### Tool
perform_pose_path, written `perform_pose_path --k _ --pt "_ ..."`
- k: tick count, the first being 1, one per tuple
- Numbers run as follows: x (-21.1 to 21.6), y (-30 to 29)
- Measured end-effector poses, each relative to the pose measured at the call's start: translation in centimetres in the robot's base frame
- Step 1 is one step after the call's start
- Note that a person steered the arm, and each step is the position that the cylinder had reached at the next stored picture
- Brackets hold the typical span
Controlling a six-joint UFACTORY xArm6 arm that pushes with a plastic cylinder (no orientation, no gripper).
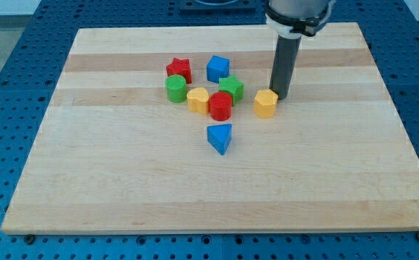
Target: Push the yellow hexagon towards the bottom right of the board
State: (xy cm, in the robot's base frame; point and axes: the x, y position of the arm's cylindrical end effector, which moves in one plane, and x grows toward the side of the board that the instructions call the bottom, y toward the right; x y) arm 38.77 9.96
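Note:
The yellow hexagon sits on the wooden board, right of the other blocks and a little above the board's middle. My tip is just above and to the right of the hexagon, touching it or nearly so. The dark rod rises from there to the arm at the view's top.
A cluster lies left of the hexagon: a red star, a blue block, a green cylinder, a green star, a yellow heart-like block and a red cylinder. A blue triangle lies below them.

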Motion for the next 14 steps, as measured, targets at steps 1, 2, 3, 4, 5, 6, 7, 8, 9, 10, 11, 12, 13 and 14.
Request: perform_pose_path --k 1,2,3,4,5,6,7,8,9,10,11,12,13,14 --pt "-0.6 -1.7" --pt "-0.8 -3.2" --pt "-0.3 -4.0" --pt "1.6 -4.6" --pt "3.1 -4.7" --pt "5.4 -4.7" --pt "7.2 -4.8" --pt "8.7 -5.1" --pt "9.9 -5.3" --pt "12.1 -4.1" --pt "14.6 -1.8" --pt "16.2 0.6" --pt "17.2 2.4" --pt "18.4 4.1"
